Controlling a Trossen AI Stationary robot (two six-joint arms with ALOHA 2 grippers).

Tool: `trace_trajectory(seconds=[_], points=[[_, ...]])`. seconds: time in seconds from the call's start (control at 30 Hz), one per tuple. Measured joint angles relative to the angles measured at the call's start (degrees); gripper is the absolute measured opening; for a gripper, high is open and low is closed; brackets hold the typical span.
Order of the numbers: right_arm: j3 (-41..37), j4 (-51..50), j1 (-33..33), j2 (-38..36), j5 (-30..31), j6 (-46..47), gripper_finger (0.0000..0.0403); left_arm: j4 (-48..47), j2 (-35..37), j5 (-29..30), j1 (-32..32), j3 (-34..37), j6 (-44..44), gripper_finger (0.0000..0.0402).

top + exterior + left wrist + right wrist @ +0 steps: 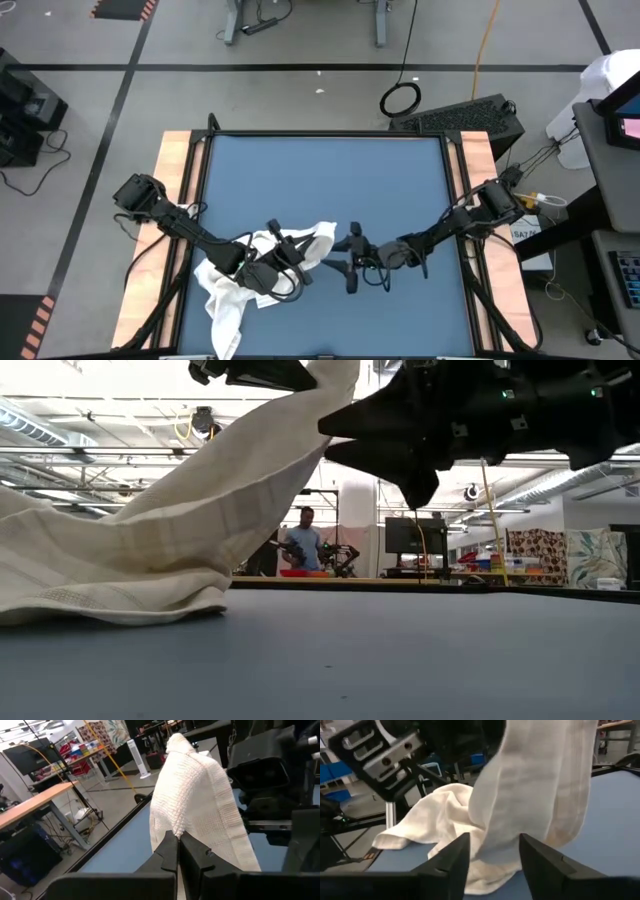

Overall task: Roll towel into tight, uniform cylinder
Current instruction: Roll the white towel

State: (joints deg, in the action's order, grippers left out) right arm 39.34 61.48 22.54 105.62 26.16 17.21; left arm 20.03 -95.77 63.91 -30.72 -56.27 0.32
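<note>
- The left gripper (179,851) is pinched on a raised fold of the towel (250,275), above the blue mat (400,190) near its front-left.
- The right gripper (492,852) stands open just beside the hanging cloth.
- Risk: the thin, limp weave may slip or bunch unevenly, spoiling any tight roll.

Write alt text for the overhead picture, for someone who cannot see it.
Two dark robot arms reach inward over a blue mat toward a crumpled white towel. The left end effector is shut on the towel's lifted end, the rest trailing off toward the mat's near left edge. The right end effector hovers open just beside that raised end.
</note>
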Motion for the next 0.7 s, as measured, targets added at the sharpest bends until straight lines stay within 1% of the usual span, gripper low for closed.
trace_trajectory(seconds=[0.1,0.2,0.23,0.27,0.4,0.43,0.5,0.57,0.63,0.7], points=[[1.22,-1.45,-0.08,0.0,1.25,0.1,0.0101,-0.01,0.0,-0.4,0.0,0.0,-0.01,0.0006],[1.68,-4.8,-0.06,-0.12,3.55,0.09,0.0034,-0.07,0.0,-0.45,-0.13,0.0,0.02,0.0006],[1.67,-7.02,-0.06,-0.49,4.62,0.07,0.0018,-0.07,0.0,-0.47,-0.39,0.0,0.02,0.0006],[1.66,-9.73,0.04,-1.17,6.0,0.21,0.001,-0.07,0.0,-0.45,-0.67,0.0,0.12,0.0006],[1.66,-24.77,0.84,-6.76,13.06,4.48,0.001,-0.2,0.71,-0.58,-3.01,0.0,3.57,0.0006],[1.66,-29.0,1.18,-8.58,14.54,5.21,0.0007,-0.91,0.98,-1.38,-3.63,0.0,4.54,0.0006],[1.66,-36.06,1.88,-12.08,15.56,6.16,0.0003,-3.67,1.3,-5.11,-4.61,-0.02,4.67,0.0013],[1.66,-41.39,2.7,-14.92,15.56,7.08,0.0004,-5.3,1.36,-10.03,-5.37,-0.02,4.34,0.0025],[1.66,-43.83,3.38,-16.51,16.01,7.98,0.0004,-6.21,1.42,-14.13,-5.96,-0.02,2.72,0.0042],[1.66,-43.81,4.03,-16.93,16.15,7.55,0.0003,-7.2,1.46,-16.66,-6.32,-0.02,1.45,0.0061]])
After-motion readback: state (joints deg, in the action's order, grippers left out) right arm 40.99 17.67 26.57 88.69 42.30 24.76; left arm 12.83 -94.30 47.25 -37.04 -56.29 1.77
